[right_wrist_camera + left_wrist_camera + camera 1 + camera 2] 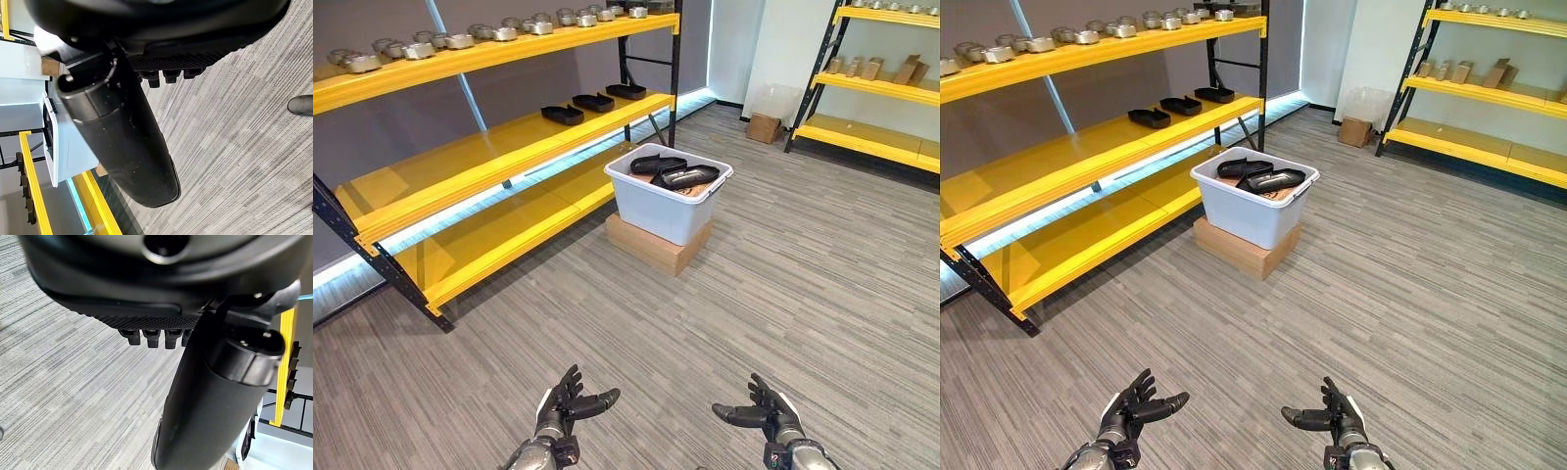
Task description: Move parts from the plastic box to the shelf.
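While parts (pixel 683 177) fill box (pixel 668 211), hands (pixel 566 401) apart

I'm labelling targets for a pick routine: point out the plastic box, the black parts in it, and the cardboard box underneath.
plastic box (pixel 658 213), left eye view, front wall.
black parts (pixel 685 176), left eye view, top part's middle.
cardboard box (pixel 648 248), left eye view, front side.

Open carpet floor (pixel 607 323) ahead, white plastic box (pixel 668 204) open-topped, middle shelf (pixel 460 162) mostly bare, three black parts (pixel 593 102) at far end

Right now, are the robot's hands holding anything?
Left hand: open, holding nothing.
Right hand: open, holding nothing.
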Available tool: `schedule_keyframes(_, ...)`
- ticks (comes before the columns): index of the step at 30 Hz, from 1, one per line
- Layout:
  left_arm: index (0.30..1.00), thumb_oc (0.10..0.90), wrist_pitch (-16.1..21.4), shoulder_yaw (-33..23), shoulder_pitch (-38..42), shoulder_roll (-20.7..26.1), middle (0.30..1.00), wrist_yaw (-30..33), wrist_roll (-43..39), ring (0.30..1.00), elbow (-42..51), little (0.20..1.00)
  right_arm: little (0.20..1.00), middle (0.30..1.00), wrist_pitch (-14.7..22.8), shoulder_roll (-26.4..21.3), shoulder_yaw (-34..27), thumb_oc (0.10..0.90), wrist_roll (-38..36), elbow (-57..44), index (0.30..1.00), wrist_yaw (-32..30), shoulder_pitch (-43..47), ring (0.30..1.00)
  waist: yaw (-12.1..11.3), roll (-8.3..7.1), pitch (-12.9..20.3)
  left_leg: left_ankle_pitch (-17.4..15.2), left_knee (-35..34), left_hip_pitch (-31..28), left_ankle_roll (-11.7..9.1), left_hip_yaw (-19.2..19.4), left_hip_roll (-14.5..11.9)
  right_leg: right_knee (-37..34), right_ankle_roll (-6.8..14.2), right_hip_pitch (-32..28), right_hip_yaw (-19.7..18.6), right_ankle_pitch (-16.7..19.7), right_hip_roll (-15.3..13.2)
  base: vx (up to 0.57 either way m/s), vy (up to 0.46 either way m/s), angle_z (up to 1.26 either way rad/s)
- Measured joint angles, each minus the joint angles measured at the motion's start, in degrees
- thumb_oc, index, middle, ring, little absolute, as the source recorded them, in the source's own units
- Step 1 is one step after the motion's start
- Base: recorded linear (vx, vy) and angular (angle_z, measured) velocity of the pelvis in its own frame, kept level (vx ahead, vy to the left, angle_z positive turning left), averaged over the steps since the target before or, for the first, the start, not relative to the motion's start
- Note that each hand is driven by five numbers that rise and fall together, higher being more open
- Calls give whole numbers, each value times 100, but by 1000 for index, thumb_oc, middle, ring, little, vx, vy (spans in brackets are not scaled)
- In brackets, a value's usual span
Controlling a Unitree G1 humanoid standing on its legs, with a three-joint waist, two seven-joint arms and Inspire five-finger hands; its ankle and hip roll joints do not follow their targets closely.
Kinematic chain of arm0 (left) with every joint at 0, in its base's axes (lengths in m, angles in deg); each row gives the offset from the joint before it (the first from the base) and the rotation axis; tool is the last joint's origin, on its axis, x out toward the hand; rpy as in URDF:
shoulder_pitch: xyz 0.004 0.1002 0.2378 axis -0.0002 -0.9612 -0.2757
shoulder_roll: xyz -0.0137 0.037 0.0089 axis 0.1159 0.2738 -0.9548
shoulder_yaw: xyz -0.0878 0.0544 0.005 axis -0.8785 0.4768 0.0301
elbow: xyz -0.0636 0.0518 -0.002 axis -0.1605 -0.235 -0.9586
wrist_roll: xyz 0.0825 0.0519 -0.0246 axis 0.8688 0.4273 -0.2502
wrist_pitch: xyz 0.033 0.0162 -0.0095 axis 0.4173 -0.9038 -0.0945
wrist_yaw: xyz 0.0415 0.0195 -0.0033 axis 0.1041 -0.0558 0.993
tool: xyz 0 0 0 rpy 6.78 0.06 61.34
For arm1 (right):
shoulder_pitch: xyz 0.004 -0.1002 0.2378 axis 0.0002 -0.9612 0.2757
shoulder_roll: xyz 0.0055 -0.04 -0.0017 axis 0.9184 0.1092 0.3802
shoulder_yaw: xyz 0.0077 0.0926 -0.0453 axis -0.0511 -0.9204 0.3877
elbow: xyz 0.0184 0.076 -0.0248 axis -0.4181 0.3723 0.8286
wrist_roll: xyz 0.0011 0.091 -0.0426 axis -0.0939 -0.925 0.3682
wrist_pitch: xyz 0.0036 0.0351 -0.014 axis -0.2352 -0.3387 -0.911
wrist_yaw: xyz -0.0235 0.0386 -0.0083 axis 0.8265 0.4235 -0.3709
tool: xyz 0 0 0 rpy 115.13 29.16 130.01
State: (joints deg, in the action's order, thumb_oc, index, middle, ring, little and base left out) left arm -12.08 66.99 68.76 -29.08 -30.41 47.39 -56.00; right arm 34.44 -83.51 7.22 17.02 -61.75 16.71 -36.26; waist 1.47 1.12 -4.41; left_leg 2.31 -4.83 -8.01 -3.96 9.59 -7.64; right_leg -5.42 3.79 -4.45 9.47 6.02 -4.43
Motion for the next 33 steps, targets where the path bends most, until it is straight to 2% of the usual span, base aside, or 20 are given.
schedule_keyframes(5, 1000, 900, 4, -4, 85, 2, 1000, 34, -2, 1000, 0, 1000, 1000, 1000, -1, -42, -10, 900, 1, 1, 1000, -6, 150, 1000, -27, -24, 6, 19, 21, 196, 77, -18, 169, 156, 62, 213, -19, 15, -148, -41, 160, 1)
schedule_keyframes(9, 1000, 900, 3, 1, 250, 15, 1000, 98, -3, 1000, -1, 1000, 1000, 1000, -4, -22, -16, 900, 1, 5, 1000, -40, 199, 1000, -2, -78, -27, 88, 23, 361, 214, -219, 386, 416, 159, 400, 151, -42, -379, -22, 154, 28)
schedule_keyframes(10, 1000, 900, 5, -8, 255, 24, 1000, 101, -3, 1000, -1, 1000, 1000, 1000, -4, -8, -19, 900, 2, 7, 1000, -40, 207, 1000, -12, -85, -30, 78, 23, 362, 235, -219, 437, 495, 242, 440, 139, -108, -431, -16, 247, 17)
schedule_keyframes(11, 1000, 900, 6, -10, 257, 45, 1000, 108, 1, 1000, -2, 1000, 1000, 1000, -1, 14, -30, 900, 3, 7, 1000, -40, 238, 1000, -13, -103, -45, 47, 23, 398, 286, -228, 535, 705, 277, 542, 142, -178, -572, -2, 240, 10)
schedule_keyframes(13, 1000, 900, 6, 11, 309, 59, 1000, 100, 4, 1000, -24, 1000, 1000, 1000, 4, 68, -120, 900, 4, 12, 1000, -47, 220, 1000, 31, -145, -145, 2, 90, 414, 515, -353, 790, 1445, 355, 803, 178, -350, -842, 12, 204, 27)
schedule_keyframes(14, 1000, 900, 3, 35, 437, 8, 1000, 96, 5, 1000, -112, 1000, 1000, 1000, 3, 46, -183, 900, 4, 13, 1000, -49, 238, 1000, 50, -67, -323, -82, 327, 473, 602, -415, 860, 2237, 392, 1103, 157, -352, -1010, 45, 296, 50)
schedule_keyframes(15, 1000, 900, 0, 53, 462, 12, 1000, 92, 9, 1000, -116, 1000, 1000, 1000, -4, 53, -157, 900, 5, 69, 1000, -37, 192, 1000, 117, -63, -450, -261, 668, 586, 705, -499, 889, 3158, 404, 1538, -1, -121, -1211, 77, 224, 38)
schedule_keyframes(16, 1000, 900, 35, 24, 485, 48, 1000, 104, 14, 1000, -101, 1000, 1000, 1000, 11, 141, -165, 900, 14, 141, 1000, -28, 205, 1000, 111, 5, -526, -468, 845, 646, 883, -696, 1083, 3541, 400, 1738, -178, 107, -1317, 156, 219, 31)
schedule_keyframes(17, 1000, 900, 36, 49, 530, 121, 1000, 100, 17, 1000, -85, 1000, 1000, 1000, 34, 187, -165, 900, 29, 188, 1000, -43, 209, 1000, 96, -36, -649, -442, 978, 678, 966, -710, 1101, 4016, 345, 2033, -228, 309, -1401, 194, 8, 7)
schedule_keyframes(18, 1000, 900, 34, 42, 517, 169, 1000, 102, 32, 1000, -89, 1000, 1000, 1000, -33, 230, -149, 900, 52, 232, 1000, -35, 192, 1000, 114, -4, -686, -444, 972, 717, 980, -719, 1105, 4242, 413, 2315, -288, 22, -1326, 215, -30, 8)
schedule_keyframes(19, 1000, 900, 32, 33, 492, 237, 1000, 104, 38, 1000, -91, 1000, 1000, 1000, -49, 235, -91, 900, 52, 222, 1000, -4, 182, 1000, 138, 69, -709, -446, 907, 774, 984, -764, 1061, 4087, 422, 2456, -268, -261, -1106, 218, -64, 10)
schedule_keyframes(21, 1000, 900, 29, -4, 533, 325, 1000, 93, 36, 1000, -101, 1000, 1000, 1000, -46, 259, -105, 900, 48, 189, 1000, 14, 171, 1000, 178, 93, -805, -443, 717, 796, 986, -881, 1069, 3108, 444, 2385, -172, -528, -787, 154, -64, 18)
schedule_keyframes(23, 1000, 900, 27, -18, 526, 358, 1000, 87, 35, 1000, -117, 1000, 1000, 1000, -44, 268, -173, 900, 46, 189, 1000, 4, 141, 1000, 231, -9, -839, -424, 648, 796, 1007, -822, 1183, 1769, 455, 2161, 197, -508, -732, 360, -132, 30)
schedule_keyframes(24, 1000, 900, 27, -16, 515, 347, 1000, 68, 35, 1000, -136, 1000, 1000, 1000, -42, 271, -254, 900, 47, 188, 1000, 11, 170, 1000, 279, -61, -848, -424, 651, 786, 1005, -824, 1275, 843, 564, 2014, 272, -427, -734, 375, -121, 31)
schedule_keyframes(26, 1000, 900, 26, -20, 489, 308, 1000, 21, 37, 1000, -164, 1000, 1000, 1000, -35, 271, -302, 900, 51, 188, 1000, 15, 180, 1000, 314, -51, -847, -422, 648, 761, 1008, -854, 1285, 476, 665, 1953, 172, -320, -682, 393, -141, 18)
schedule_keyframes(27, 1000, 900, 24, -17, 385, 275, 1000, -32, 37, 1000, -164, 1000, 1000, 1000, -35, 270, -298, 900, 51, 188, 1000, 47, 158, 1000, 315, -77, -836, -422, 507, 542, 1008, -873, 1284, 465, 587, 1832, 195, -96, -673, 578, -230, 10)
schedule_keyframes(30, 1000, 900, 26, -16, 357, 123, 1000, -56, 35, 1000, -154, 1000, 1000, 1000, -56, 263, -294, 900, 51, 189, 1000, 88, 91, 1000, 383, -73, -749, -546, 463, 322, 836, -1066, 1185, 793, 549, 1492, 66, -19, -560, 337, -170, 30)
schedule_keyframes(31, 1000, 900, 35, -2, 289, 151, 1000, -121, 35, 1000, -110, 1000, 1000, 1000, -43, 269, -283, 900, 48, 181, 1000, 136, 81, 1000, 390, -142, -577, -563, 348, 251, 791, -1139, 1150, 648, 442, 1338, 68, 108, -502, 355, -220, 26)
schedule_keyframes(32, 1000, 900, 32, -9, 277, 133, 1000, -125, 32, 1000, -112, 1000, 1000, 1000, -30, 252, -277, 900, 47, 237, 1000, 154, 174, 1000, 442, -105, -570, -662, 348, 187, 639, -1178, 1042, 677, 331, 1278, 85, 205, -403, 300, -195, 27)
schedule_keyframes(33, 1000, 900, 29, 63, 220, 120, 1000, -160, 3, 1000, -102, 1000, 1000, 1000, -16, 179, -272, 900, 45, 204, 1000, 172, 175, 1000, 505, 34, -471, -703, 331, 76, 487, -1243, 795, 812, 55, 1182, 237, 109, -185, 309, -196, 25)
